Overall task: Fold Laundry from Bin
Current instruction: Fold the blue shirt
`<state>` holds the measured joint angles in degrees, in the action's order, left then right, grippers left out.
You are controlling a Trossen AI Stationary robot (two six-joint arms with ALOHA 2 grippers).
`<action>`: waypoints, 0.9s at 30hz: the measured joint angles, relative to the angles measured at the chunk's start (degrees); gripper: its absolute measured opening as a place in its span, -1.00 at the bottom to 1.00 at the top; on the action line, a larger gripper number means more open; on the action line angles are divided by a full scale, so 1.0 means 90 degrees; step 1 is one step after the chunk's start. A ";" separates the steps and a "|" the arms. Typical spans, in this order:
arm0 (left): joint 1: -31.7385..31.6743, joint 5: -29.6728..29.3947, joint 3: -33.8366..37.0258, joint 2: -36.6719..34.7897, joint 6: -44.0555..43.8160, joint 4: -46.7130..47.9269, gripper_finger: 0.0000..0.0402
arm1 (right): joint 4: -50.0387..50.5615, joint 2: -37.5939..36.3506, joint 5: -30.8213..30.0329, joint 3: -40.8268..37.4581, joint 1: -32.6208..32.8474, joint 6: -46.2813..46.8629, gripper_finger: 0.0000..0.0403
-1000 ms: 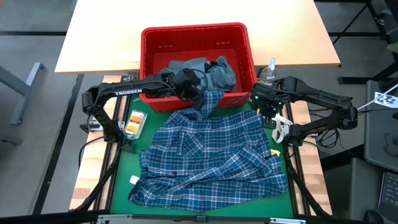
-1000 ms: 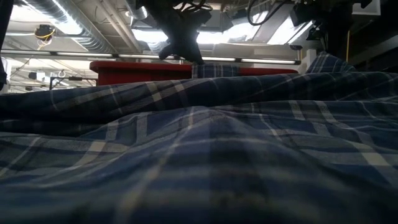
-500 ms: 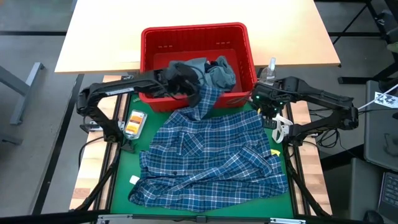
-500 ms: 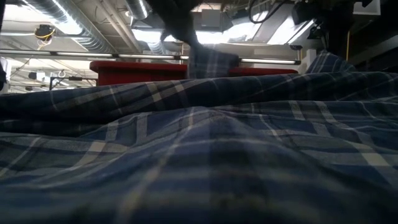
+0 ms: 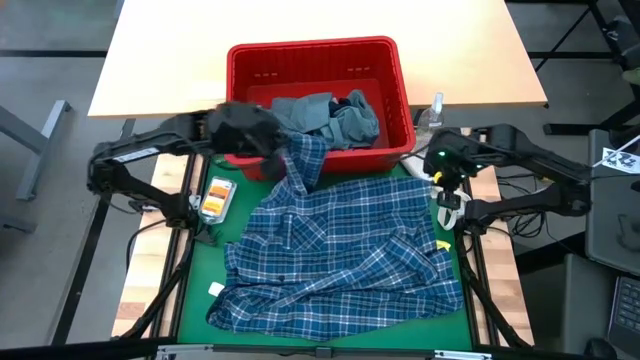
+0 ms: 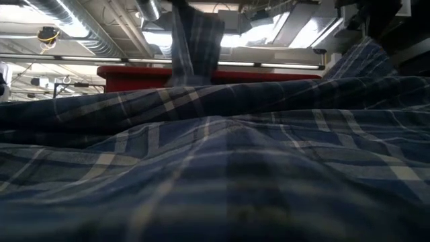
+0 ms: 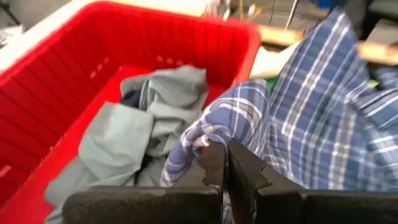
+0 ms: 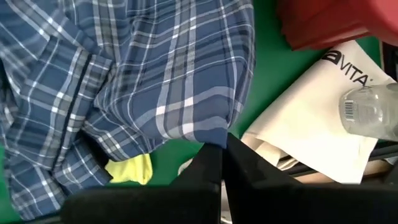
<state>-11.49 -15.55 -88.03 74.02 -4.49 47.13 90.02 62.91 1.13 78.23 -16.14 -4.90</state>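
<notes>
Fingers point(image 7: 219, 163) of the left gripper point(image 5: 283, 152) are clenched on a bunched fold of the plaid shirt point(image 5: 340, 250), pinched at their tips and lifted at the near left corner of the bin point(image 5: 312, 57). From that fold the cloth hangs down and spreads over the green mat point(image 5: 197, 265) on the desk point(image 5: 160, 50); in the low view a raised strip of plaid point(image 6: 195, 42) stands above the rumpled bulk of the shirt, in front of the bin's red wall point(image 6: 134, 77). Beyond the left fingers, inside the bin, lies the grey-blue garment point(image 7: 140, 121), with a dark one point(image 5: 357, 101) just beside it at the far side of the pile. Fingers point(image 8: 214, 163) of the right gripper point(image 5: 441, 165) are pressed together at the shirt's opposite edge, beside the bin's right corner; a hem of plaid lies directly against their tips, though whether cloth is pinched between them cannot be told. Near the right fingers lie a small yellow garment point(image 8: 130, 169) half under the shirt, white paper point(image 8: 314, 134), and a clear bottle point(image 8: 368, 113).
</notes>
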 joint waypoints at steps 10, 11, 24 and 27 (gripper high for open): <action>0.1128 0.0287 -0.0007 -0.0534 -0.0551 0.0271 -1.00 | 0.0004 -0.0583 0.0557 0.0001 0.0296 0.0667 -0.99; 0.1283 0.0288 -0.0007 -0.0529 -0.0673 0.0359 -1.00 | 0.0001 -0.0591 0.0557 0.0001 0.0437 0.0730 -0.99; 0.3595 0.0358 0.0043 -0.0505 -0.2650 0.1282 -1.00 | 0.0007 -0.0408 0.0425 -0.0002 0.3433 0.3305 -0.99; 0.4192 0.0360 0.0241 -0.0448 -0.3200 0.1269 -1.00 | 0.0004 -0.0203 0.0376 -0.0002 0.4153 0.3920 -0.99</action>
<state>26.24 -12.31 -85.86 69.99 -33.29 58.55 90.06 61.09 4.51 78.22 21.24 30.38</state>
